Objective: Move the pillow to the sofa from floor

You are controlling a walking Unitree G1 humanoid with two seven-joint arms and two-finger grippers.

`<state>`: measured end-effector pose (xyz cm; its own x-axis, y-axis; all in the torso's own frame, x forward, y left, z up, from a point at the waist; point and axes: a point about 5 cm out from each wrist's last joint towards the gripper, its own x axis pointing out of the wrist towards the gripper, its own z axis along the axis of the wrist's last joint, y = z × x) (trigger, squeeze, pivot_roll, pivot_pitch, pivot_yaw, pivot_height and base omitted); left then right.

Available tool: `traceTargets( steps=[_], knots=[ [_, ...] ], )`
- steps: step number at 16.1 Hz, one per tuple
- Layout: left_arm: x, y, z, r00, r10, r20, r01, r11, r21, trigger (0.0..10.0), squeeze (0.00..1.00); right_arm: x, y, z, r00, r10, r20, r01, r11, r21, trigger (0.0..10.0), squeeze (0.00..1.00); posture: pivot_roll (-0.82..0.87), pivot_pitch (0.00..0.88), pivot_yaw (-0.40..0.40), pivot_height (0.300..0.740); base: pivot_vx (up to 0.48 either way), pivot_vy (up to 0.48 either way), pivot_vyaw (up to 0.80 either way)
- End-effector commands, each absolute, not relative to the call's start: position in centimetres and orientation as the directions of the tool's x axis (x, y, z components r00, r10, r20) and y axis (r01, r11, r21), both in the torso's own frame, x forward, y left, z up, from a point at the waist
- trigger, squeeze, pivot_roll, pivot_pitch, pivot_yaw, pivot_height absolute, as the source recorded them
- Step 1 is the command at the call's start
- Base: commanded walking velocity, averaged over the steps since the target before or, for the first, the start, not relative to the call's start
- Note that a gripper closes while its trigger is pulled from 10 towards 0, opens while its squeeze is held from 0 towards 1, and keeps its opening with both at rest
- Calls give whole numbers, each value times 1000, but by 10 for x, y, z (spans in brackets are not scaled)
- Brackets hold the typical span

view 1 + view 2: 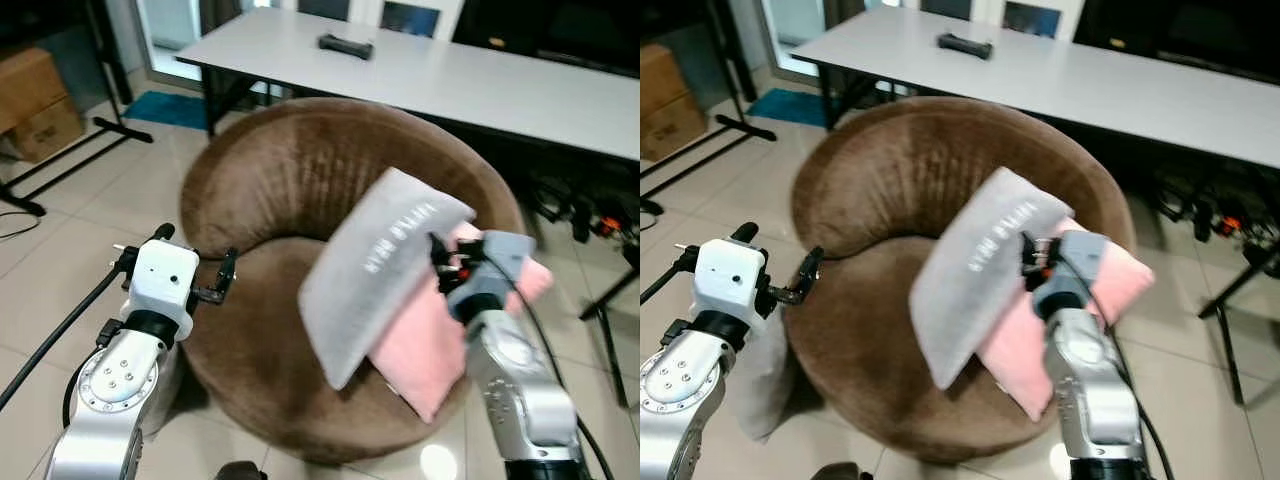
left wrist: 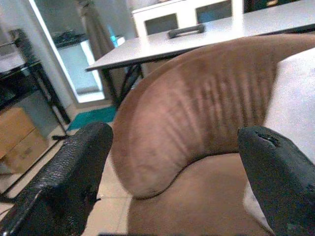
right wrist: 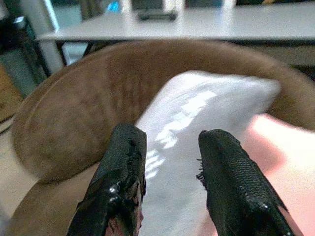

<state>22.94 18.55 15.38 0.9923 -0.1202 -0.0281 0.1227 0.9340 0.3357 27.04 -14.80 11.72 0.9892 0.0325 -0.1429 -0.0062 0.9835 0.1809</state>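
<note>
Right gripper (image 1: pixel 438 262): nearest of all, held up against the grey pillow's right edge; jaws released, a gap between the fingers (image 3: pixel 123 167).
Left gripper (image 1: pixel 222 275): at the sofa's left rim, jaws spread wide, grasping nothing.
Grey pillow (image 1: pixel 375 265): light grey with pale lettering, tilted, leaning on a pink pillow (image 1: pixel 430 345) inside the round brown sofa (image 1: pixel 280 170).
Right eye view: another grey cushion (image 1: pixel 765 375) on the floor beside the sofa's left side.
Behind the sofa: white worktop (image 1: pixel 450 75) carrying a dark object (image 1: pixel 345 45).
Left wrist view: cardboard box (image 2: pixel 19 135).
</note>
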Motion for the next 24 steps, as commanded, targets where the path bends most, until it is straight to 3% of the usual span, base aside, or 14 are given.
traceTargets(
  steps=[1, 12, 24],
  knots=[
    [231, 186, 152, 993, -112, -33, 116, 933, 341, 10000, 0, 270, -150, 119, 988, 23, -155, 3, 987, 162, 10000, 0, 120, 0, -75, 740, 0, 330, 0],
    [234, 187, 152, 993, -114, -33, 119, 932, 342, 10000, 0, 268, -133, 131, 975, 176, -133, -145, 966, 213, 10000, 0, 121, 0, -74, 740, 0, 331, 0],
    [233, 189, 152, 993, -116, -36, 122, 930, 347, 10000, 0, 265, -132, 127, 972, 185, -148, -149, 963, 223, 10000, 0, 125, 0, -71, 740, 0, 332, 0]
  ],
)
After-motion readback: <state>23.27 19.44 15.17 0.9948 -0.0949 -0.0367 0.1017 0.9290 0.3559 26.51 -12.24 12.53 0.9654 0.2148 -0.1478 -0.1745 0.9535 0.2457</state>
